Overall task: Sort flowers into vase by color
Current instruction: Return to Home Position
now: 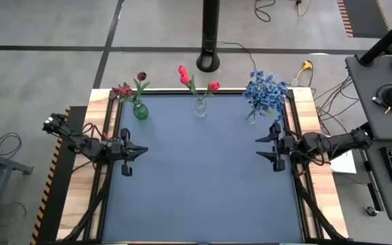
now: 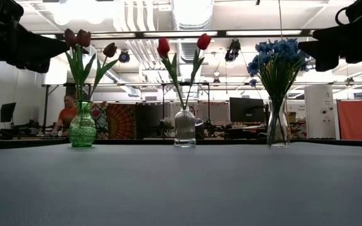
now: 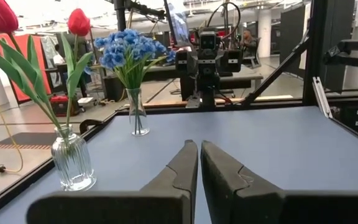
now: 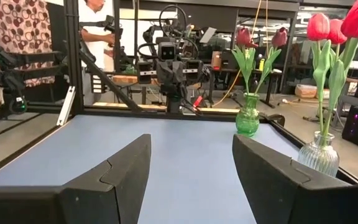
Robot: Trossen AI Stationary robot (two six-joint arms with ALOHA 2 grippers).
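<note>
W/ maroon blooms point(image 1: 123, 90) in the green vase point(image 1: 140, 110), red tulips point(image 1: 184, 77) in the mid clear vase point(image 1: 200, 107) & blue bunch point(image 1: 265, 94) in the right clear vase point(image 1: 251, 118) along the counter's point(image 1: 203, 184) far edge, my left fingers point(image 3: 199, 146) sat together, right fingers point(image 4: 191, 140) apart, so homing, I judged, meant backing straight off, no swing vase-ward.

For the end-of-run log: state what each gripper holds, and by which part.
Nothing is held. The left arm's dark two-finger gripper is shut and empty; the right arm's dark two-finger gripper is open and empty.
</note>
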